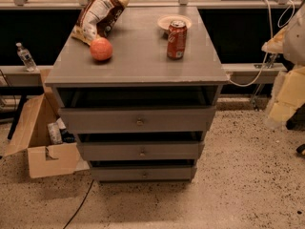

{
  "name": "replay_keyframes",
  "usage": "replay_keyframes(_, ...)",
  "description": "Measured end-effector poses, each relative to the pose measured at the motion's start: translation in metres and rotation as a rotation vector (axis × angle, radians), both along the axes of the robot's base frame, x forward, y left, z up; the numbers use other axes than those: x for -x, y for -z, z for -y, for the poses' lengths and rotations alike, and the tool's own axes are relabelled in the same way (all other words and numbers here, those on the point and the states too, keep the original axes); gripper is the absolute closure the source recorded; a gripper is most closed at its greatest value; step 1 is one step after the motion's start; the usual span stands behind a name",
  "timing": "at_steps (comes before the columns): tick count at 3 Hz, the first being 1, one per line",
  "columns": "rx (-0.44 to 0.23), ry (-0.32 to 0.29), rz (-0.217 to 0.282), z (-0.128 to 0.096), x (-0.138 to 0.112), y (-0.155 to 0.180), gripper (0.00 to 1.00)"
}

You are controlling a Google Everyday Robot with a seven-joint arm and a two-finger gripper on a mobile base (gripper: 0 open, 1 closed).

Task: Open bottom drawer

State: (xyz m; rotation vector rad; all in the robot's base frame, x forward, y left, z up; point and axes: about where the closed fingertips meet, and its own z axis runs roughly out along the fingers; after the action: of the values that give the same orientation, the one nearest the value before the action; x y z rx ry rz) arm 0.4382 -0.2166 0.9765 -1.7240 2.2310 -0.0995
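Note:
The grey cabinet (138,61) has three drawer fronts stacked one above the other. The bottom drawer (119,174) is the slimmest, lowest front, close to the floor, with a small round metal knob (144,174) at its centre. A dark gap shows above it. The middle drawer (114,151) and the top drawer (105,119) sit above it, each with its own knob. My gripper (280,109) is a pale blurred shape at the right edge of the camera view. It is well to the right of the cabinet, higher than the top drawer and touching nothing.
On the cabinet top lie a chip bag (100,13), an orange ball (101,49), a red soda can (176,39) and a small white plate (167,21). An open cardboard box (40,142) stands to the left. A water bottle (25,56) stands on the ledge. A dark cable (78,209) lies on the speckled floor.

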Motion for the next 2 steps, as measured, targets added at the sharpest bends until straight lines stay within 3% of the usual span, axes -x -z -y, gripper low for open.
replay_keyframes(1, -0.002, -0.002, 0.007, -0.001, 0.000, 0.000, 0.00)
replay_keyframes(2, -0.051, -0.030, 0.006, -0.011, -0.004, 0.021, 0.00)
